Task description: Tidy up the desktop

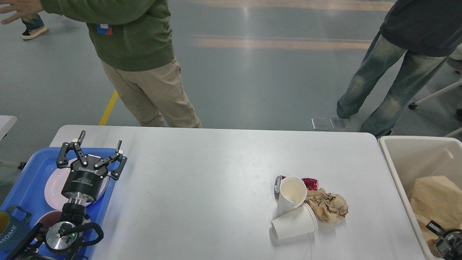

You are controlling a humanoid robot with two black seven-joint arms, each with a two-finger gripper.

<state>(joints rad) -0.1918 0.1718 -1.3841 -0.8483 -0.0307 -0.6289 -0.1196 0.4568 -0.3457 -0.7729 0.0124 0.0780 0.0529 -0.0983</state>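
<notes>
left hand (98, 144) hovers, fingers apart and empty, over the surface (202, 173) at its left edge; right hand (442, 236), beyond the right edge, grip unclear.

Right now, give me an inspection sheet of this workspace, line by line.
Surface: white desktop, mostly bare, looks clean.
Job's things: two white paper cups, one tilted with its mouth up, one on its side; crushed red can; crumpled brown paper, all clustered right of centre.
Clutter: blue tray at left with plates; beige bin at right holding brown paper.
Claws: left claw open above the tray; right claw barely in view over the bin, state unclear.
Cables: black cable looped at the left wrist.
Surroundings: two people stand beyond the far edge.
</notes>
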